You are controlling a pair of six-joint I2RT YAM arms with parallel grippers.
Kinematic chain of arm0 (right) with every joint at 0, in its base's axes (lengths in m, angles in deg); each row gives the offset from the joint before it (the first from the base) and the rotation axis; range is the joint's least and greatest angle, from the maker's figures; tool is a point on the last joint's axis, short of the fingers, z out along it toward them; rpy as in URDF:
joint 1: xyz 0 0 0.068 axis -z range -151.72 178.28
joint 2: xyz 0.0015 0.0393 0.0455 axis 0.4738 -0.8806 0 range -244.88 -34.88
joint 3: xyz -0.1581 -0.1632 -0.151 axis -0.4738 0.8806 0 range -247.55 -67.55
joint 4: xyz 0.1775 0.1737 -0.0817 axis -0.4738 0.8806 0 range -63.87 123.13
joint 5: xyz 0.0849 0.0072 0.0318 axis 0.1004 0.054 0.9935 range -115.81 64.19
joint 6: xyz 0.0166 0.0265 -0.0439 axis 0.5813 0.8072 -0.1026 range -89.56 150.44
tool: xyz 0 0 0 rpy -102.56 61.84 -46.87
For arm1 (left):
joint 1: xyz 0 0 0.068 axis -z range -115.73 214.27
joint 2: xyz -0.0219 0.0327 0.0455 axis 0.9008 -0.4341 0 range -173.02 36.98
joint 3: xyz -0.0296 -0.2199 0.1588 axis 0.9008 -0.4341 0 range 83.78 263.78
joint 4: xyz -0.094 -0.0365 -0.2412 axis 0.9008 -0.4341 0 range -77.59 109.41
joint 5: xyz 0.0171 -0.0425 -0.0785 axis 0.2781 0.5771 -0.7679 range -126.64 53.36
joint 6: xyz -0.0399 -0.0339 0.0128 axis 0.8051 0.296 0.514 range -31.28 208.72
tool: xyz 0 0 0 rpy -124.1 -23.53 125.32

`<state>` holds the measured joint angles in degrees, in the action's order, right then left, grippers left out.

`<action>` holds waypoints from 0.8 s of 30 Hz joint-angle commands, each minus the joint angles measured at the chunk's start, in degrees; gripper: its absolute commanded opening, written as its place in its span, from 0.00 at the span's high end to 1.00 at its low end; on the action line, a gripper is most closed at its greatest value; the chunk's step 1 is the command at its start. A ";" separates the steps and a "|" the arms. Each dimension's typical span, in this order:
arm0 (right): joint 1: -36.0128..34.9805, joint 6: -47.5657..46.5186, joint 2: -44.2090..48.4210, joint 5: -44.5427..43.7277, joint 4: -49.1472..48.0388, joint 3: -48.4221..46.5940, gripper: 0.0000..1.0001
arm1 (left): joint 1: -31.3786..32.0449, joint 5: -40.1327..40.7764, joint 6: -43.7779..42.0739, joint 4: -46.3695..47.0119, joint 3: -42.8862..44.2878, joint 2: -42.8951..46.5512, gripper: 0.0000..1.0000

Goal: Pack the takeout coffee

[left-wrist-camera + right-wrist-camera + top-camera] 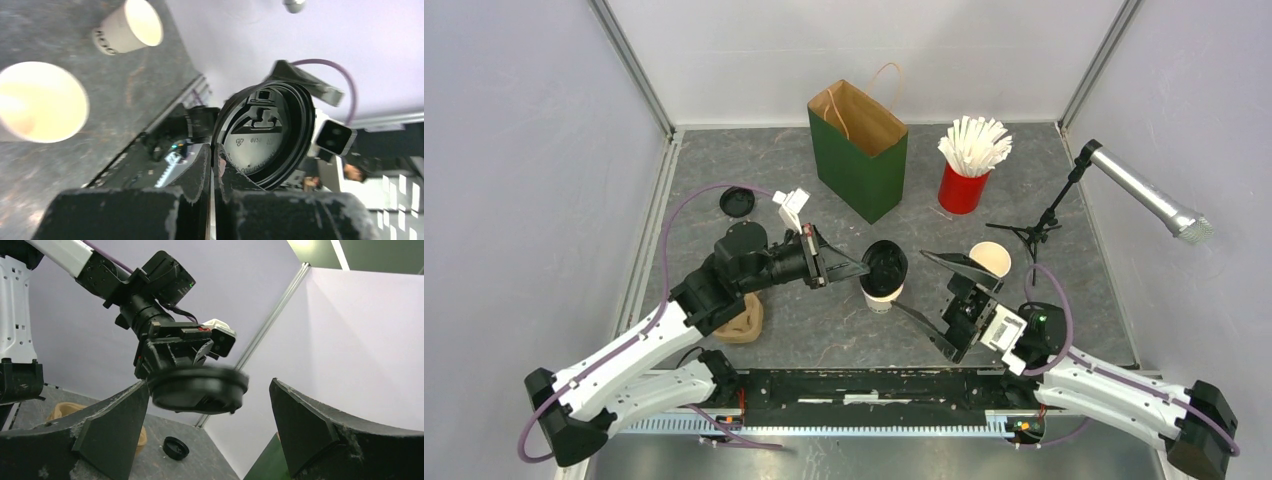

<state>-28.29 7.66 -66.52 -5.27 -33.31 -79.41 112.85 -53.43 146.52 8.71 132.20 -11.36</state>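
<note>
Now handing over: the left pincer, clamped on a black lid's rim, holds it over the open white cup below its tips. Next, I judge, the right pincer takes it. The right pincer stands wide apart facing the lid, with the second cup well below.

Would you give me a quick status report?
Left gripper shut on round black plastic lid, over white paper cup. Right gripper open. Nothing blocking.
</note>
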 commanded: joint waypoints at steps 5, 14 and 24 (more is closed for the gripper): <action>-0.10 -2.95 -8.64 3.06 -17.24 -0.11 0.02 | -0.24 -12.44 16.96 24.65 -4.34 -2.90 0.98; -0.11 -2.25 -14.68 1.15 -25.50 -0.58 0.02 | -0.28 -12.55 17.53 25.14 -5.44 -2.24 0.98; -0.09 -2.04 -16.97 0.93 -27.13 -0.90 0.03 | -0.25 -12.39 17.51 25.11 -6.77 -2.19 0.98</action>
<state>-28.29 5.69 -83.07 -3.61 -55.22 -79.32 112.82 -64.30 160.99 30.98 125.95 -14.28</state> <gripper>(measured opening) 0.967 0.044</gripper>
